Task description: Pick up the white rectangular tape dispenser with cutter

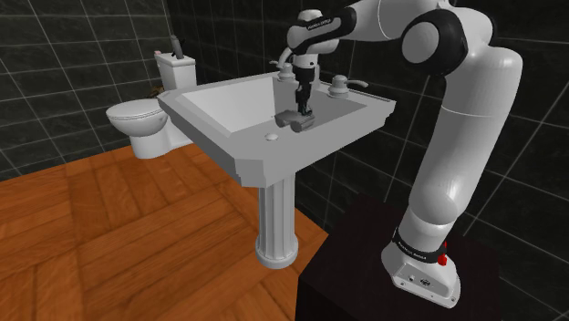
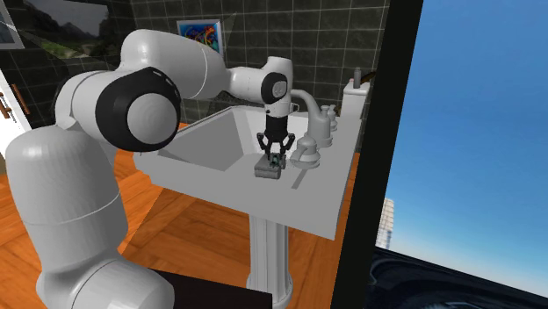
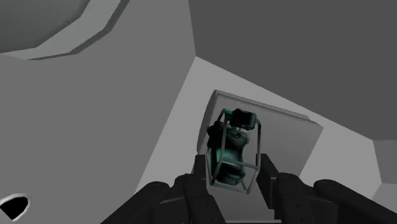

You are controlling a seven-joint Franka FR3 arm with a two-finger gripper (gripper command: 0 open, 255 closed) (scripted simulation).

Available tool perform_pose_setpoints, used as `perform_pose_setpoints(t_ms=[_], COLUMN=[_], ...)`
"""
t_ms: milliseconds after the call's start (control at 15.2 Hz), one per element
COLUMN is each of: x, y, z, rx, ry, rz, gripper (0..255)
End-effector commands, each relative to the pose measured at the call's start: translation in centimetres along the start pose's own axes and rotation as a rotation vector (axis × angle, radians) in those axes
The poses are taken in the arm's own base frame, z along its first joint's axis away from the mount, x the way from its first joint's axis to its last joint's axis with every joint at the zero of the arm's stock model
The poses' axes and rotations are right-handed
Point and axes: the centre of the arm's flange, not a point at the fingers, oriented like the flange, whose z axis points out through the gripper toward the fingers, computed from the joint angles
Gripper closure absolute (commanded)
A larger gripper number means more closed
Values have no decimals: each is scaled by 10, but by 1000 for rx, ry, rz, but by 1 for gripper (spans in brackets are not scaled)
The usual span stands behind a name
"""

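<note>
Two black fingers [image 3: 201,181] of the gripper [image 1: 304,112] parted narrowly, astride the dark top of the grey tape dispenser [image 2: 268,168], contact unclear, dispenser resting on the sink rim [image 1: 360,113], beside a tap handle [image 2: 307,151].

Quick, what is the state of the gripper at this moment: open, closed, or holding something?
Gripper: cannot be told. It is down at the tape dispenser on the rim of the sink.

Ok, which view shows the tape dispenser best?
The wrist view: the tape dispenser sits right at the claw, grey body and dark frame distinct. The shoulder and second exterior views show it as a small grey block on the sink rim.
</note>
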Motion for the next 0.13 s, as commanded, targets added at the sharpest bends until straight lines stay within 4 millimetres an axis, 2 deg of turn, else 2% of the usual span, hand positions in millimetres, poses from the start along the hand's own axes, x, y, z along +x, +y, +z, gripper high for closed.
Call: perform_pose_setpoints(t_ms=[0, 66], x=[6, 6], y=[0, 0], z=[-27, -27], rx=[-52, -52], ry=[76, 76], rz=[-9, -9], gripper=[255, 255])
